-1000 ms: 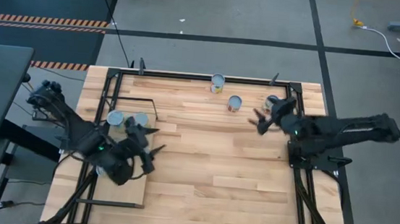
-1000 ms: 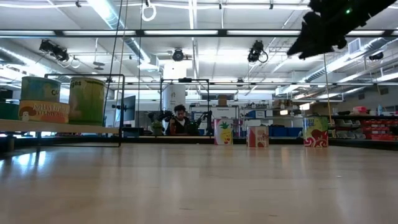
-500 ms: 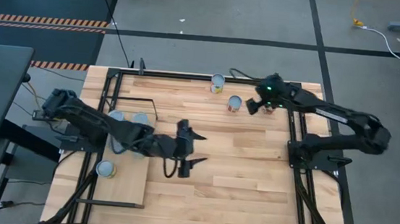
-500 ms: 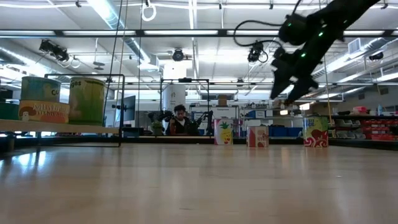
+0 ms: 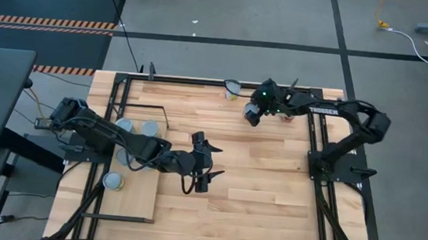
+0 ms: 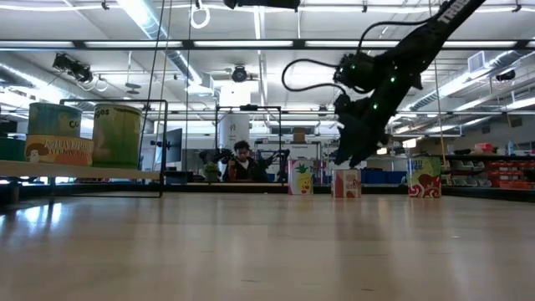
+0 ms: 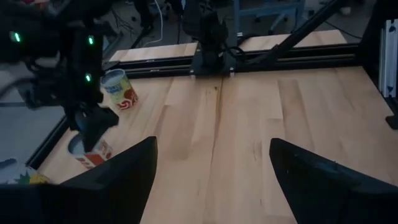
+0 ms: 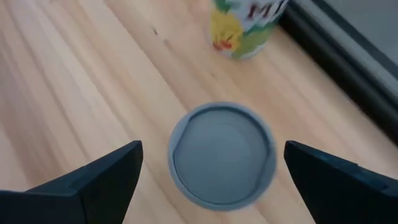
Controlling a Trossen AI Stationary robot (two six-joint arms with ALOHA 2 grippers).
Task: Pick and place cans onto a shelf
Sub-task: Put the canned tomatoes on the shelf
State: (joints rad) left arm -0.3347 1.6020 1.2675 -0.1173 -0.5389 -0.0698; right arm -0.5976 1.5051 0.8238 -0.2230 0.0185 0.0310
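The right claw [image 8: 211,177] hangs wide open and empty straight over a grey-topped can [image 8: 222,154] at the table's far side, fingers straddling it for a grasp. The left claw [image 5: 203,168], open and empty, reaches mid-table, away from the shelf [image 5: 139,199] at near left, where four cans [image 5: 113,181] already stand.
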